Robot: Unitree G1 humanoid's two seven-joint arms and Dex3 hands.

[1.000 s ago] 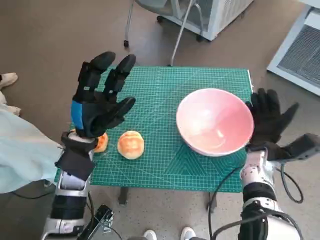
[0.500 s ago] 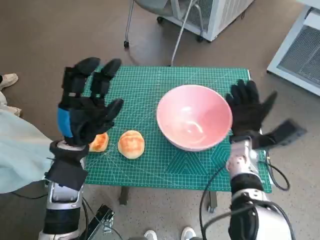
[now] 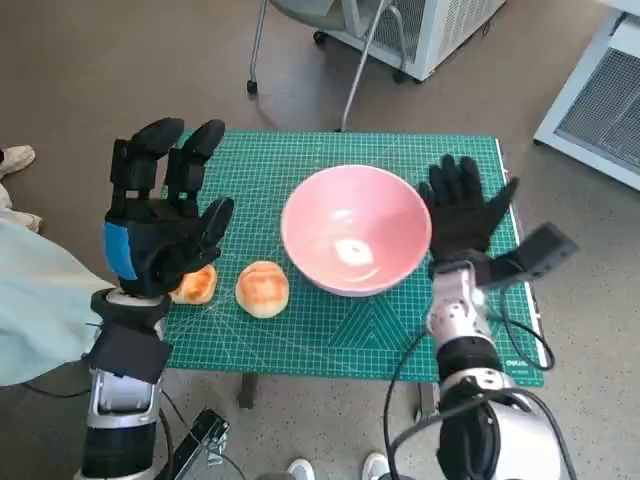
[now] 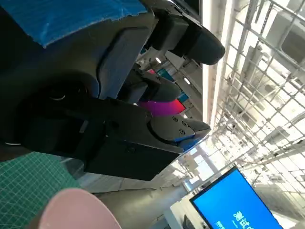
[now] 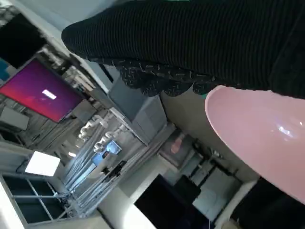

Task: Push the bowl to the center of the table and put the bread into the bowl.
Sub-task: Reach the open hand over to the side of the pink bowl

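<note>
A pink bowl (image 3: 355, 240) stands near the middle of the green cutting mat (image 3: 300, 320); its rim also shows in the left wrist view (image 4: 76, 210) and the right wrist view (image 5: 262, 138). My right hand (image 3: 462, 215), gloved and with fingers spread, presses flat against the bowl's right side. Two bread rolls lie on the mat's left part: one (image 3: 262, 288) in the open, another (image 3: 196, 285) partly hidden behind my left hand (image 3: 160, 225). That hand hovers above the mat's left edge, fingers apart, holding nothing.
A chair base on castors (image 3: 300, 40) and a white cabinet (image 3: 420, 30) stand beyond the table's far edge. Another white unit (image 3: 600, 100) is at the far right. A person's sleeve (image 3: 40, 310) and shoe (image 3: 15, 158) are at the left. Cables (image 3: 480, 350) hang by my right forearm.
My right hand has pushed the bowl leftward from the mat's right side toward the middle. My left hand has drifted left. The rolls have not moved.
</note>
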